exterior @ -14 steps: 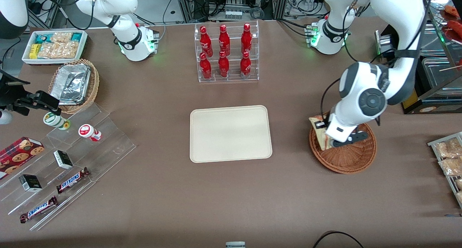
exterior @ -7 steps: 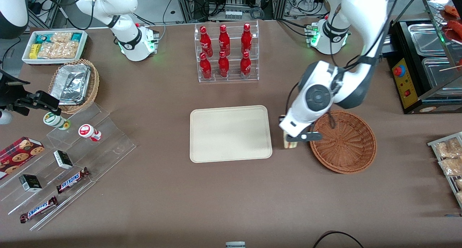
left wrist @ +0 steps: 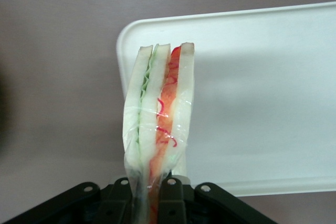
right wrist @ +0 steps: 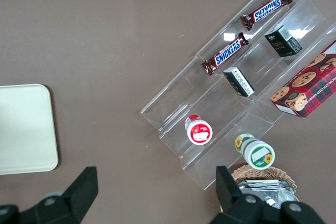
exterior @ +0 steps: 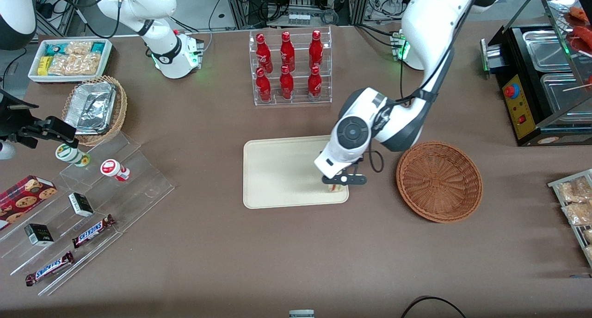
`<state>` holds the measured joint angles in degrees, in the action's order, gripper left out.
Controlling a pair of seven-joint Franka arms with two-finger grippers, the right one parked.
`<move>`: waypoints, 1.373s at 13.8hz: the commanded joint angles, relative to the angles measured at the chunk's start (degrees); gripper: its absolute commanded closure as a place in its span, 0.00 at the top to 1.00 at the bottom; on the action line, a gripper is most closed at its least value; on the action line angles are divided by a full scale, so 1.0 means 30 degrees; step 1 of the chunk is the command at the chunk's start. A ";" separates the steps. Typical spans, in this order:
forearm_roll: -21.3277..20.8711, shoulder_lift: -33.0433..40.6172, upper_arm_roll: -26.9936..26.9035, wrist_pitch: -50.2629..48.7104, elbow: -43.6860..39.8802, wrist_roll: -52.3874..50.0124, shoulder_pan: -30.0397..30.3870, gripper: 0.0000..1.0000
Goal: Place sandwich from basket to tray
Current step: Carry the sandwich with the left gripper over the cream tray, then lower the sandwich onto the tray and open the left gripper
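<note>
My left gripper (exterior: 340,183) is shut on the clear-wrapped sandwich (left wrist: 159,119), a wedge of pale bread with green and red filling. It holds the sandwich just above the corner of the cream tray (exterior: 282,170) that lies nearest the basket and the front camera. In the front view only a sliver of the sandwich (exterior: 337,188) shows under the gripper. The wrist view shows the tray (left wrist: 262,103) beneath the sandwich and the gripper (left wrist: 148,195) pinching its wrapped end. The reddish-brown wicker basket (exterior: 439,181) stands beside the tray, toward the working arm's end, with nothing in it.
A clear rack of red bottles (exterior: 290,68) stands farther from the front camera than the tray. Toward the parked arm's end are clear stepped shelves (exterior: 88,202) with snacks, a tan basket of foil containers (exterior: 95,107) and a white snack bin (exterior: 69,59). A food warmer (exterior: 545,77) stands at the working arm's end.
My gripper has lifted the sandwich out of the basket and carried it sideways to above the tray's near corner. The basket now holds nothing.
</note>
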<state>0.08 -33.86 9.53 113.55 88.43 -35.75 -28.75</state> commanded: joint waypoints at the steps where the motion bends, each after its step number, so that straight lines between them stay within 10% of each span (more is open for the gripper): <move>1: -0.0230 -0.1892 -0.0277 -0.0788 -0.2751 -0.1673 -0.1193 0.00; 19: -0.0230 -0.5471 -0.0335 -0.0876 -0.6712 -0.5135 -0.3452 0.00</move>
<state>0.07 -49.52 9.18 112.47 70.15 -49.56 -37.97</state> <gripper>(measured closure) 0.846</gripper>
